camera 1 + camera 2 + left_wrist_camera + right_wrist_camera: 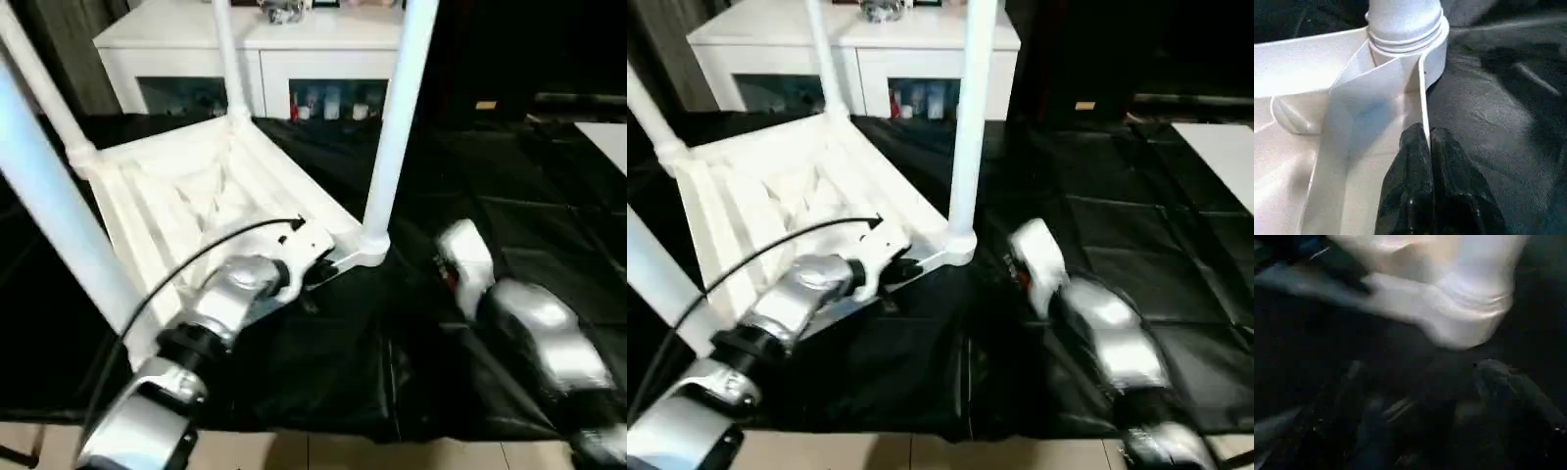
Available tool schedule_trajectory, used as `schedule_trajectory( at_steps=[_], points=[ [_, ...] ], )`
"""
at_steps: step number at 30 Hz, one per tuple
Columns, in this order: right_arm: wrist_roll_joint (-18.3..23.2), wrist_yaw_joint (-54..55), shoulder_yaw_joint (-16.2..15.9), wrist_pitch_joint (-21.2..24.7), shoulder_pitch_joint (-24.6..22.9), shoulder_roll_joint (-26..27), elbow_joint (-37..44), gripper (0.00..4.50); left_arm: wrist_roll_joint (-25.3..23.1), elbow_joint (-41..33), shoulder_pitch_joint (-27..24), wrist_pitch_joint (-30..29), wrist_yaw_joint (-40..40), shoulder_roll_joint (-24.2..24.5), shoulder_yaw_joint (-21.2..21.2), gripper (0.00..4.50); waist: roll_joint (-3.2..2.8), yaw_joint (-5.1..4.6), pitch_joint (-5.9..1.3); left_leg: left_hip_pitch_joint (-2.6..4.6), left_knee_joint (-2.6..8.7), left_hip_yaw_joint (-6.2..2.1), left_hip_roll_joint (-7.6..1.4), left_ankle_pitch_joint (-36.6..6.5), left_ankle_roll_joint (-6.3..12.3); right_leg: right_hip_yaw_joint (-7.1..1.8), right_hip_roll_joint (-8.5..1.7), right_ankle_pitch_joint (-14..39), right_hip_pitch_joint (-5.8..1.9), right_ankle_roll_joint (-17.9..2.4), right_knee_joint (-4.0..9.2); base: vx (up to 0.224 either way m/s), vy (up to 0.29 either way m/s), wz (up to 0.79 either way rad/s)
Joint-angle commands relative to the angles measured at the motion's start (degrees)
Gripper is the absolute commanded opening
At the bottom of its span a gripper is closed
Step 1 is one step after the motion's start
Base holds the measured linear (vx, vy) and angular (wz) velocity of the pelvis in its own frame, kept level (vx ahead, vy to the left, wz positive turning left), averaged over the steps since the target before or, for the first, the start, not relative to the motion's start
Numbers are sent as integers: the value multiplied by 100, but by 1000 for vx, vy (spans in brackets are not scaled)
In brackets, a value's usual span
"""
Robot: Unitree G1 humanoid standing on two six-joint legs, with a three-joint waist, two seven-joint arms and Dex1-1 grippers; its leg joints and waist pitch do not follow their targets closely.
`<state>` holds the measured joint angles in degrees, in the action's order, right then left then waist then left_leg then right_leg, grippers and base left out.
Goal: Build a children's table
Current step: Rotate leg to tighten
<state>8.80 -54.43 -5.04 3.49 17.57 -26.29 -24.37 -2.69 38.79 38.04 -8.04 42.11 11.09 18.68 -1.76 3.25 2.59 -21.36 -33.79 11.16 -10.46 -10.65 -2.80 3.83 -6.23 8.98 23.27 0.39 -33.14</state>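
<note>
From the left eye view, the children's table (196, 196) lies upside down on a black sheet (509, 235) with a faint quilted grid and creases. It is smooth white plastic, its square underside crossed by diagonal ribs, with round sockets at the corners. Tapered tube legs stand up from the sockets; the near-right leg (397, 117) rises out of the frame, and a large one at the near left is cut off by the picture's edge. The left end effector (315, 274), at the end of a silver forearm with a black cable arching over it, reaches the table's near rim beside that near-right socket. The right arm's rounded white and silver casing (470, 259) lies over the sheet to the right of the socket, blurred. Behind stands a white cabinet (255, 49) with dark glass doors, and a flat white board (607, 137) shows at the right edge.

The right eye view gives the same layout; the near-right leg (968, 127) is plain against the dark background.

In the left wrist view, the two black, slightly wrinkled fingers (1405, 196) are pressed together on the thin upright rim wall (1422, 107) of the top, just below the ringed socket collar (1405, 34).

In the right wrist view, everything is smeared: a pale rounded socket (1459, 308) over dark sheet, and one dark finger (1518, 391) faintly readable. The right end effector is about half open.
</note>
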Motion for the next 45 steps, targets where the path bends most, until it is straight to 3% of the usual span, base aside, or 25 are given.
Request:
schedule_trajectory(
  at_steps=[1, 5, 9, 11, 13, 15, 16, 17, 18, 19, 20, 23, 24, 25, 27, 28, 32, 34, 39, 40, 45],
  points=[
    [120, -204, -78, 43, 3, -55, 322, 373, 82, -73, -22, 677, 276, -93, 78, 0, 122, 42, -367, 26, 389, -95, -237, -1314, 694, -170, -233, 1290, -300, -1428, 356, 0, 0, 0],
    [195, -168, -132, 123, 7, 128, 496, 373, 14, 10, 81, 886, -20, -238, 24, 0, 86, 89, -347, 95, 406, -76, -264, -1513, 561, -191, -227, 1690, -230, -1321, 399, 0, 0, 0],
    [204, -88, -201, 143, 51, 332, 573, 381, 271, -72, 83, 655, 85, -347, -201, 44, 84, 146, -363, 45, 412, -86, -261, -1282, 514, -191, -245, 1541, -259, -1305, 355, 0, 0, 0],
    [168, 13, -244, 147, 132, 487, 531, 381, 486, -355, 8, 345, 169, -346, -361, 58, 74, 194, -388, 79, 400, -76, -292, -1161, 493, -193, -243, 1170, -236, -1454, 307, 0, 0, 0],
    [104, 14, -330, 117, 209, 593, 457, 381, 660, -743, -137, 62, 261, -298, -446, 77, 65, 183, -396, 31, 392, -87, -285, -1023, 569, -178, -233, 812, -262, -1549, 249, 0, 0, 0],
    [60, 28, -375, 101, 244, 628, 418, 381, 701, -910, -216, -11, 304, -263, -467, 84, 65, 176, -398, 33, 385, -84, -288, -959, 600, -181, -236, 712, -267, -1570, 233, 0, 0, 0],
    [-11, 68, -439, 75, 396, 752, 256, 381, 874, -1562, -555, -325, 465, -90, -558, 91, 76, 162, -403, 5, 370, -84, -280, -820, 647, -181, -247, 617, -285, -1582, 205, 0, 0, 0],
    [-13, 69, -440, 74, 404, 757, 248, 381, 881, -1591, -571, -339, 471, -82, -563, 100, 72, 148, -403, -12, 373, -87, -279, -782, 662, -176, -250, 605, -294, -1590, 197, 0, 0, 0],
    [-17, 76, -439, 63, 446, 782, 200, 381, 926, -1764, -665, -426, 497, -38, -584, 109, 59, 142, -398, 30, 360, -59, -271, -848, 676, -180, -219, 709, -244, -1553, 232, 0, 0, 0],
    [-20, 95, -430, 45, 503, 805, 132, 381, 974, -1979, -785, -515, 540, 19, -600, 118, 89, 133, -401, 22, 356, -62, -272, -845, 678, -183, -225, 709, -256, -1555, 224, 0, 0, 0],
    [-46, 149, -412, -14, 614, 843, -26, 381, 1056, -2371, -1010, -683, 638, 151, -604, 118, 81, 139, -396, 10, 364, -56, -270, -848, 663, -185, -224, 772, -257, -1544, 230, 0, 0, 0],
    [-108, 280, -383, -118, 757, 881, -248, 381, 1151, -2820, -1264, -873, 741, 328, -577, 147, 71, 147, -366, 37, 384, -54, -281, -1030, 525, -193, -211, 1112, -222, -1452, 255, 0, 0, 0],
    [-210, 547, -320, -281, 955, 933, -577, 381, 1281, -3219, -1483, -1054, 777, 455, -592, 155, 90, 157, -366, 70, 394, -46, -296, -1124, 444, -201, -213, 1209, -197, -1414, 261, 0, 0, 0],
    [-283, 784, -263, -379, 1120, 975, -846, 381, 1382, -3477, -1632, -1166, 796, 522, -615, 164, 101, 137, -345, 29, 424, -55, -288, -1160, 369, -197, -207, 1314, -216, -1397, 261, 0, 0, 0],
    [-368, 1195, -139, -544, 1404, 1054, -1307, 381, 1487, -3853, -1856, -1353, 806, 606, -655, 175, 67, 145, -346, 81, 419, -42, -290, -1309, 213, -207, -209, 1475, -175, -1373, 267, 0, 0, 0],
    [-385, 1432, -59, -615, 1562, 1099, -1551, 381, 1522, -3985, -1951, -1402, 843, 646, -651, 200, 81, 121, -331, 64, 431, -46, -278, -1382, 169, -211, -201, 1537, -178, -1349, 280, 0, 0, 0],
    [-329, 2382, 298, -820, 2206, 1260, -2486, 381, 1488, -4385, -2187, -1450, 844, 729, -583, 213, 67, 100, -331, 95, 430, -38, -260, -1524, 39, -220, -187, 1671, -150, -1274, 296, 0, 0, 0],
    [-271, 2655, 424, -880, 2414, 1304, -2783, 381, 1528, -4533, -2206, -1506, 794, 732, -552, 233, 61, 120, -325, 123, 416, -19, -251, -1670, 3, -233, -180, 1804, -116, -1208, 305, 0, 0, 0],
    [-298, 3274, 587, -1059, 2879, 1307, -3498, 381, 1538, -4719, -2108, -1634, 573, 558, -473, 252, 70, 108, -347, 66, 408, -31, -236, -1513, 3, -221, -169, 1587, -170, -1162, 260, 0, 0, 0],
    [-291, 3293, 607, -1099, 2951, 1306, -3624, 381, 1548, -4762, -2108, -1667, 553, 546, -452, 280, 55, 103, -356, 51, 404, -37, -233, -1445, 24, -213, -170, 1500, -183, -1160, 248, 0, 0, 0],
    [-288, 3602, 827, -1248, 3408, 1229, -4358, 381, 1652, -5136, -2225, -1795, 586, 539, -387, 293, 68, 78, -371, 46, 370, -23, -230, -1307, 119, -202, -151, 1195, -189, -1325, 213, 0, 0, 0]
  ],
)
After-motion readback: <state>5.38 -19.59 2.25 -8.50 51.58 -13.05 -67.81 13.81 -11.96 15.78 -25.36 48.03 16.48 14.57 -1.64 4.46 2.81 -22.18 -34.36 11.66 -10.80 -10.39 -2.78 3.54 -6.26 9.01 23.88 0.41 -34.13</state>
